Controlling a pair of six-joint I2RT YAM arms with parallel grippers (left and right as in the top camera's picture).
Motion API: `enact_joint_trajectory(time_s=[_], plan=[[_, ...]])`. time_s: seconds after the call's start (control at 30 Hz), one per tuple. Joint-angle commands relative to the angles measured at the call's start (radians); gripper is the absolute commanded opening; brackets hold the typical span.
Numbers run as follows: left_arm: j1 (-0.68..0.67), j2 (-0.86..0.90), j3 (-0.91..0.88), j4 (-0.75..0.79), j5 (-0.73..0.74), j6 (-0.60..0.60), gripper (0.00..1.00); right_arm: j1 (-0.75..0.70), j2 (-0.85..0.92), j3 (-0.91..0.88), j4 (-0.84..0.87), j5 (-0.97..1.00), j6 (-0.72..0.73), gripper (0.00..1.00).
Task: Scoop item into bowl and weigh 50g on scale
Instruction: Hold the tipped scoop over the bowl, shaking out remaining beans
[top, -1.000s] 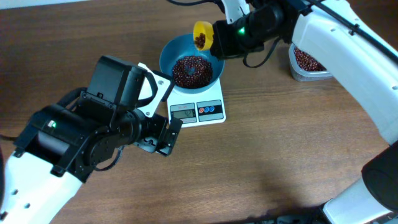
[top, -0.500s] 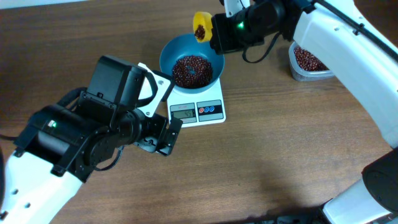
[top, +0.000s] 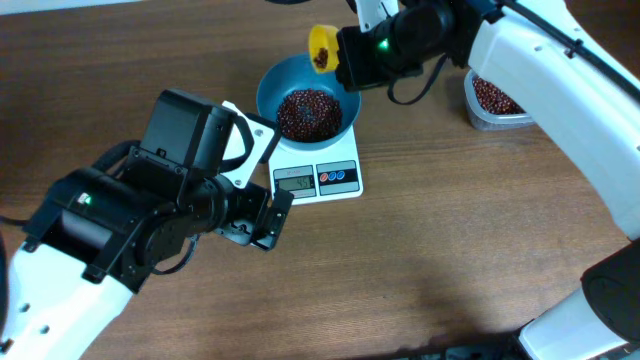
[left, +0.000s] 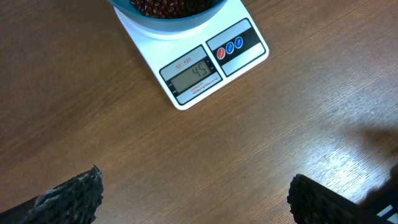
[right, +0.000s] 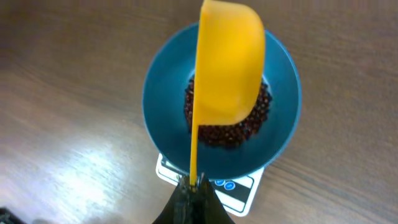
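Overhead, the bowl (top: 266, 94) of beans (top: 308, 112) sits on the scale (top: 345, 186) on the tabletop (top: 450, 250). The right jaws pinch a yellow scoop (top: 322, 48) at the bowl's far rim, with a few beans in it. A tub (top: 497, 122) of beans lies to the right.

At the left wrist, the left jaws stand wide above bare wood, and the scale's display reads 45.

At the right wrist, the scoop hangs tilted over the bowl, the jaws closed tight on its thin handle.

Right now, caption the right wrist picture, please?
Yellow scoop hovers above the blue bowl of beans on the scale.
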Motion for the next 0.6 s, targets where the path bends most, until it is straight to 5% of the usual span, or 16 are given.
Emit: enact_joint_trajectory(time_s=[0.0,0.2,0.57], plan=[[0.002,0.001,0.016,-0.001,0.015,0.022,0.99,0.013,-0.006,0.020,-0.026,0.084,0.005,0.04],[0.002,0.001,0.016,-0.001,0.015,0.022,0.99,0.018,-0.020,0.027,0.024,-0.021,0.005,0.04],[0.002,0.001,0.016,-0.001,0.015,0.022,0.99,0.038,-0.008,0.031,-0.049,0.128,0.005,0.04]])
